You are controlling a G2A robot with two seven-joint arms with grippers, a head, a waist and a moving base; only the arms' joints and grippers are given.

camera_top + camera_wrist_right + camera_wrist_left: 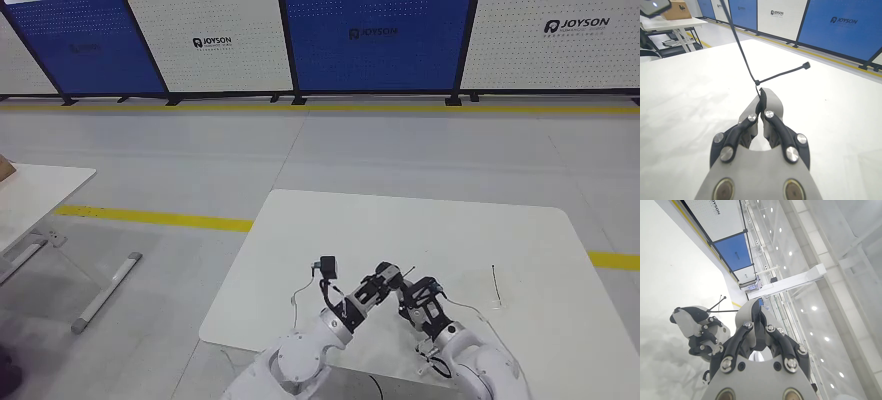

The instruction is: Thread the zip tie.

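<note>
Slim black plastic zip tie [742, 50]: held above the white surface [687, 85], strung between both arms. Right gripper [761, 93]: jaws pinching its lower end, arm low, pointing forward. Left gripper [757, 303]: jaws pressed together on the strap, contact hidden behind one finger. I cannot tell whether it is threaded.

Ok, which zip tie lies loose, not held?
The lone zip tie lying flat on the table, touched by nothing; the held zip tie is pinched in the right gripper.
</note>
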